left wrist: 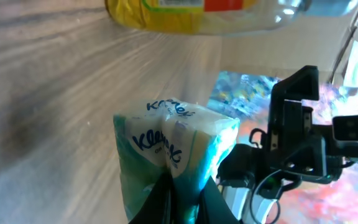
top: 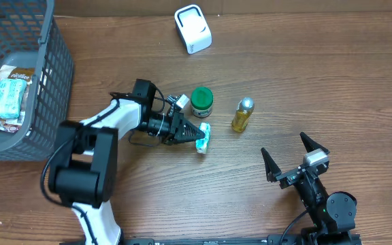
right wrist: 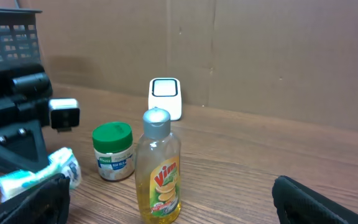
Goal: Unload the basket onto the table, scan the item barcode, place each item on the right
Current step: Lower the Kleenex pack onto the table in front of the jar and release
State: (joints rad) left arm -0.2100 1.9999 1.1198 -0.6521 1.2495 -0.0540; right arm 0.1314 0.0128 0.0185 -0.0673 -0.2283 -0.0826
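left gripper (top: 194,135): closed on the end of the tissue pack (top: 203,139), its fingers pinched tight on the wrapper.
tissue pack: mid-bench, just below the green-lidded jar (top: 201,102) and left of the yellow bottle (top: 242,114); whether it is off the bench (top: 318,68) cannot be told.
right gripper (top: 282,142): wide open, holding nothing, near the front right edge.
scanner (top: 192,29): white, at the far edge, well apart from the pack.
basket (top: 53,75): far left, snack packets inside.
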